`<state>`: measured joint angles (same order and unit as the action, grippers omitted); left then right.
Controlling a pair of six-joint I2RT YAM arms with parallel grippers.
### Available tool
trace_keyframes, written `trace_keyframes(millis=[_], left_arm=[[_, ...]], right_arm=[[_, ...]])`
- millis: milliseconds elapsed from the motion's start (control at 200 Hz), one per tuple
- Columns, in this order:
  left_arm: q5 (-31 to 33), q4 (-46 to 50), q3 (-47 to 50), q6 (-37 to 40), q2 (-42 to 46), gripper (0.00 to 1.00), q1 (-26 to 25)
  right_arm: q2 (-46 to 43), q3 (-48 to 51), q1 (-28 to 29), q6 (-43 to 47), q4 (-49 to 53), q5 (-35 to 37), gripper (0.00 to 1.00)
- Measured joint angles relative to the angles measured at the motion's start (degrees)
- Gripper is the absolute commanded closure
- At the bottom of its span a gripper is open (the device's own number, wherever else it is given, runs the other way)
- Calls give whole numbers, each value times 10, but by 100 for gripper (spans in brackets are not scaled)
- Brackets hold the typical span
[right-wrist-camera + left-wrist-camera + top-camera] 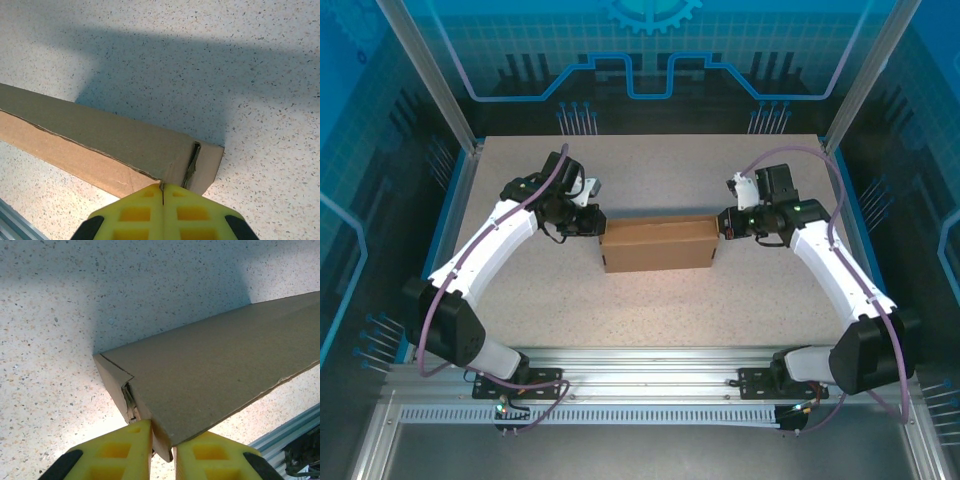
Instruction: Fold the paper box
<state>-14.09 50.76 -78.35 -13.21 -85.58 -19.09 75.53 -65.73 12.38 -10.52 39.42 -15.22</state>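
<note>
The paper box [658,246], plain brown cardboard, lies across the middle of the table with its lid folded over. My left gripper [592,224] is at its left end. In the left wrist view the two yellow fingers [120,452] are slightly apart at the box's end wall [161,440], just below a slit at the corner. My right gripper [724,224] is at the box's right end. In the right wrist view its fingertips [163,192] are nearly shut and touch the lid's front edge [100,145] beside a corner slit [192,162]. A thin cardboard edge shows between them.
Speckled tabletop [650,310] surrounds the box on all sides. An aluminium rail frame [650,385] runs along the near edge by the arm bases. Blue side walls [455,200] border the table, and a transparent panel stands at the back.
</note>
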Motion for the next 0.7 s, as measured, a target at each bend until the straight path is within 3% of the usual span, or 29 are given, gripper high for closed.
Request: trace_keyframes(millis=[285, 695], left_arm=[[4, 0, 28, 2, 0, 81, -2], [4, -3, 34, 2, 1, 81, -6]], right_arm=[[-23, 49, 16, -11, -16, 23, 97], [-59, 40, 11, -15, 15, 5, 77]])
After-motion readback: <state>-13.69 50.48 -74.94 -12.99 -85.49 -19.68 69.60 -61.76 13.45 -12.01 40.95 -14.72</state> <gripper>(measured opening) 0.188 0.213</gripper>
